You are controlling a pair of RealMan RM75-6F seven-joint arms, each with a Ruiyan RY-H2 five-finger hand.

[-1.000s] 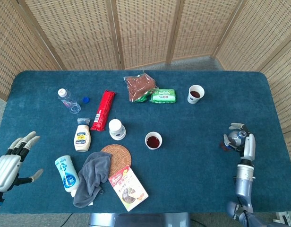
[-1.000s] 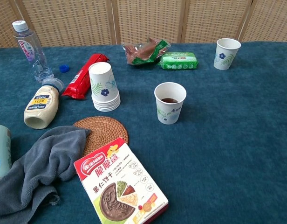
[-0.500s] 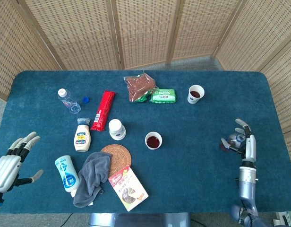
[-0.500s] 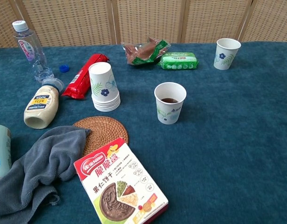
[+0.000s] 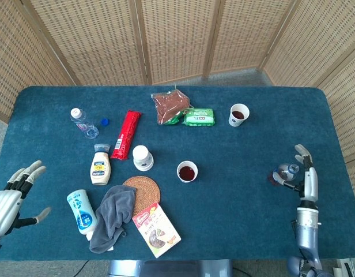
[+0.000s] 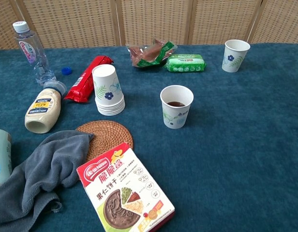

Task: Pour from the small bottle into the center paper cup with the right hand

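The small bottle [image 5: 283, 172] stands upright on the blue table at the right, clear with a dark end. My right hand [image 5: 306, 174] is just to its right with the fingers stretched out and apart, no longer wrapped around it; whether the thumb still touches it I cannot tell. The center paper cup [image 5: 187, 171] [image 6: 176, 106] stands upright mid-table with dark liquid inside. My left hand [image 5: 10, 196] hovers at the table's left front edge, fingers spread, holding nothing. The chest view shows neither hand.
A second cup [image 5: 239, 115] with dark liquid stands at the back right. A stack of upturned cups [image 6: 108, 89], a mayonnaise bottle [image 6: 42, 109], a water bottle [image 6: 34, 53], a coaster [image 6: 106, 134], a grey cloth [image 6: 42, 169] and a snack box [image 6: 125, 188] fill the left half.
My right hand's fingers have uncurled from around the small bottle and the hand has drawn back toward the front right. The left hand has barely moved.
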